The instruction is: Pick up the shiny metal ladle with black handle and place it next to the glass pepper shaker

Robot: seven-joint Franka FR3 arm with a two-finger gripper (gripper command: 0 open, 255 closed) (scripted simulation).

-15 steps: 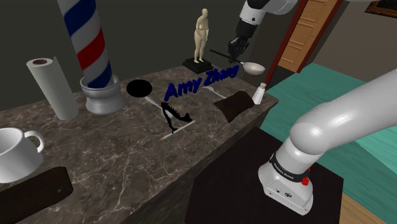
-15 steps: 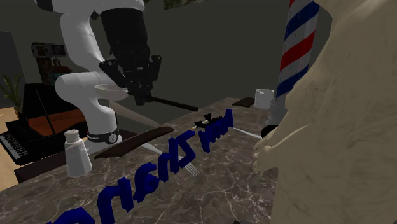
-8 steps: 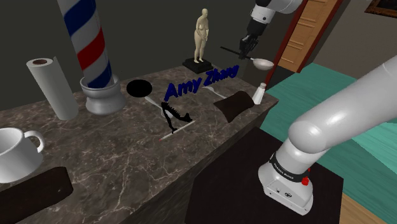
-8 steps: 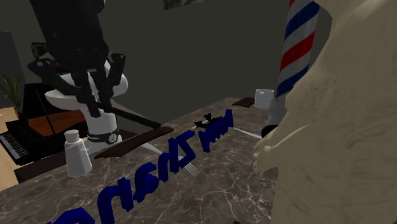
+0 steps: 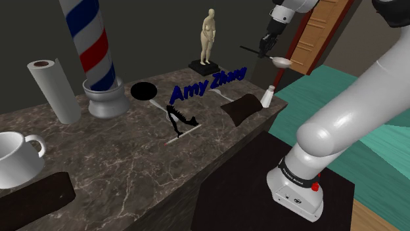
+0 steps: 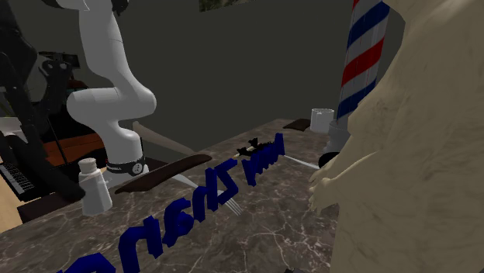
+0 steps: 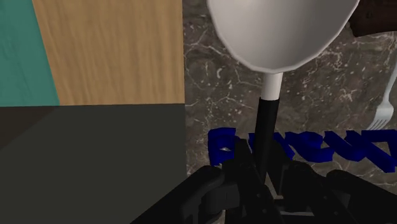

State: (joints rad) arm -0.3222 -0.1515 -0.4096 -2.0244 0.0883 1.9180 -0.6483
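Observation:
My black gripper point(image 5: 268, 44) hangs high over the far right end of the marble counter point(image 5: 131, 157), shut on the ladle's black handle point(image 5: 253, 49). The ladle's pale metal bowl point(image 5: 282, 62) sticks out to the shoulder view's right, level and well above the pepper shaker point(image 5: 267, 96). The shaker is small and white and stands upright at the counter's corner. In the wrist view the fingers point(image 7: 222, 191) clasp the handle point(image 7: 267, 127), with the bowl point(image 7: 280, 32) ahead of them over the counter edge. In the second exterior view the shaker point(image 6: 96, 186) stands at the left.
Dark blue letters point(image 5: 207, 82) stand mid-counter with a brown curved piece point(image 5: 242, 106) beside the shaker and a fork point(image 7: 385, 108) nearby. A figurine point(image 5: 207, 36), striped pole point(image 5: 92, 46), paper roll point(image 5: 56, 88) and mug point(image 5: 16, 157) are farther off. Teal and wooden floor lies beyond the counter's edge.
The gripper has carried the ladle up and toward the shoulder view's right, over the counter's corner. In the second exterior view it has slid to the left edge.

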